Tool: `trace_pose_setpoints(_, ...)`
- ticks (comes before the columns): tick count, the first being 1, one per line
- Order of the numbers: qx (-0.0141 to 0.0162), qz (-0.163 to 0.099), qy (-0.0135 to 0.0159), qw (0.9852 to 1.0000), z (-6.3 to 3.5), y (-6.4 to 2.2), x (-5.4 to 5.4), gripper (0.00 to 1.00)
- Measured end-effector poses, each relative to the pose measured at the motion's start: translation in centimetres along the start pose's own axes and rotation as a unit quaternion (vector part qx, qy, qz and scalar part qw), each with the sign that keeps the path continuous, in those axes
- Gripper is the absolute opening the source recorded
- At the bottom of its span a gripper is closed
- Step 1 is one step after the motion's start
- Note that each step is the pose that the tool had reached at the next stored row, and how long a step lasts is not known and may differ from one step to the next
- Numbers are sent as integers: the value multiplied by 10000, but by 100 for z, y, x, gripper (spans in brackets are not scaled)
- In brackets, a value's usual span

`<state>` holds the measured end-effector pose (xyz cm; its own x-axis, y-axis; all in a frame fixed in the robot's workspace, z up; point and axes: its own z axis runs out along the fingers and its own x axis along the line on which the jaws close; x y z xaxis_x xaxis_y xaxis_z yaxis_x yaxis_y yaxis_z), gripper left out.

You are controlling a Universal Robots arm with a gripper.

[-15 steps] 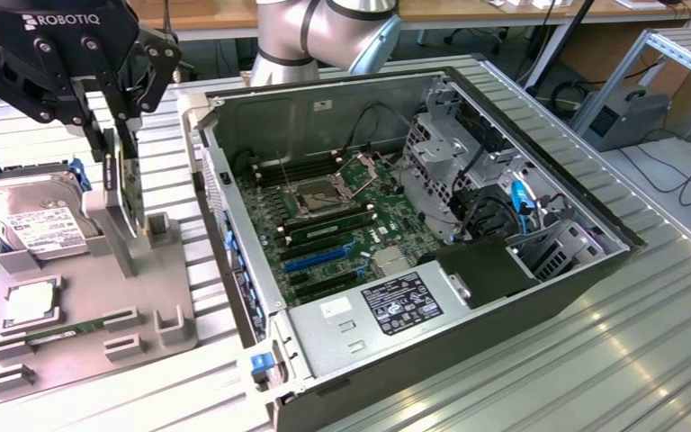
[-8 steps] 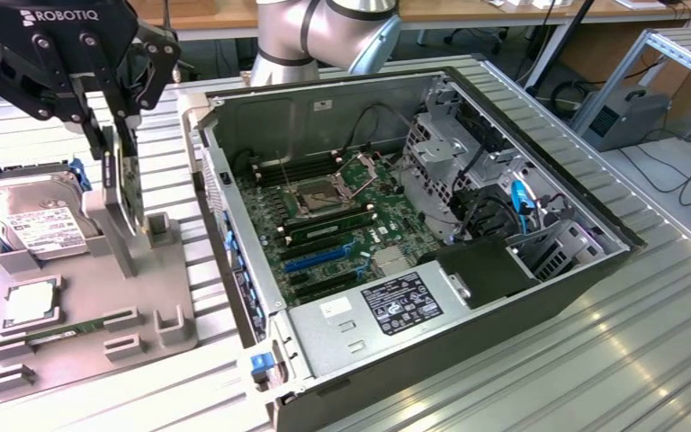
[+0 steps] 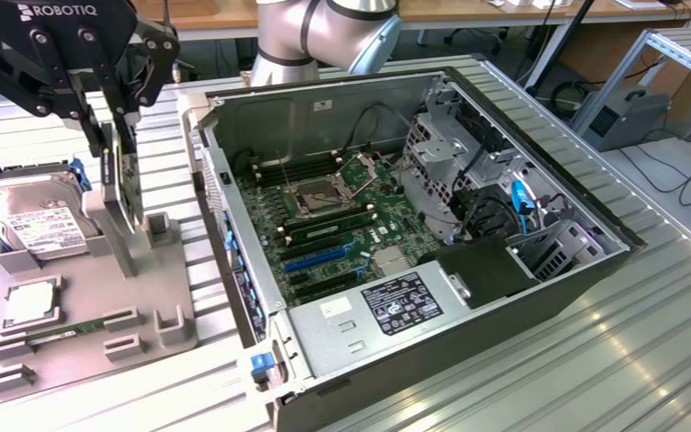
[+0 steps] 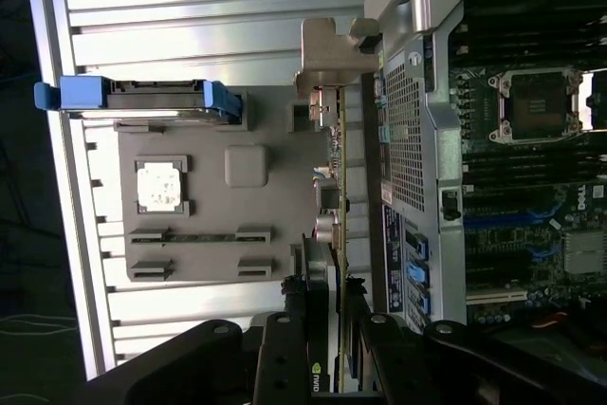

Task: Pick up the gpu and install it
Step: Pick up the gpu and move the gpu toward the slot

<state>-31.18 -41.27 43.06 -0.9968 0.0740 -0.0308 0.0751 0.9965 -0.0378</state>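
Note:
The gpu (image 3: pixel 119 184) stands on edge, a thin dark card over the grey fixture (image 3: pixel 94 346) at the exterior view's left. My gripper (image 3: pixel 112 135) comes down from above, and its black fingers are shut on the card's upper edge. I cannot tell whether the card's lower edge still sits in the fixture's slot. In the wrist view the gpu (image 4: pixel 338 196) is edge-on, its silver end bracket (image 4: pixel 330 52) at the far end, and my gripper (image 4: pixel 332 334) clamps the near end. The open computer case (image 3: pixel 561 279) lies beside it, motherboard (image 3: pixel 334 225) exposed.
On the fixture lie a silver hard drive (image 3: pixel 36 220) with blue rails, a square processor (image 3: pixel 30 301) and a green memory stick (image 3: pixel 64 331). The case's side wall (image 3: pixel 231 234) rises close to the card. Blue expansion slots (image 3: pixel 316 259) sit on the motherboard.

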Motion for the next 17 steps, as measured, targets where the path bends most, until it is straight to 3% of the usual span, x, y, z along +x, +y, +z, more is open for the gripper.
trace_pose_setpoints(17,0,0,0,10000,-68,-3,-2,27)
